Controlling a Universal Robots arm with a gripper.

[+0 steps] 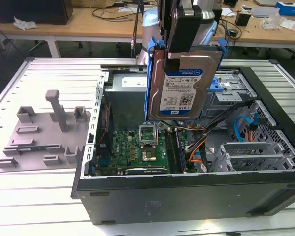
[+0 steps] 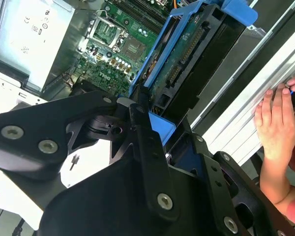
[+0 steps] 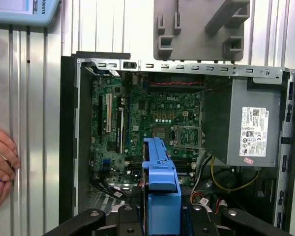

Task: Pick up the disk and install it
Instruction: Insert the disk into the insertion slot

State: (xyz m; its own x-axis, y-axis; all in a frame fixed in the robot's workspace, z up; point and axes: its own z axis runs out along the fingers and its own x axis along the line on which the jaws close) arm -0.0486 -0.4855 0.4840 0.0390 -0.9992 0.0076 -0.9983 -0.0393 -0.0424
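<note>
The end effector (image 1: 185, 46) is clamped on the upper edge of the disk (image 1: 183, 86), which hangs upright in the air over the open computer case (image 1: 187, 194). In the exterior view the disk's labelled silver face is toward the camera and its blue carrier frame runs down both sides. Its lower edge is held above the green motherboard (image 1: 137, 147). The second wrist view shows the disk's circuit-board side and its connectors. The grey power supply box (image 3: 248, 123) sits inside the case. A grey fixture plate (image 1: 39, 132) lies on the slatted desk (image 1: 24, 196), at the exterior view's left of the case. A person's hand (image 2: 278, 123) rests on the desk beside the case
</note>
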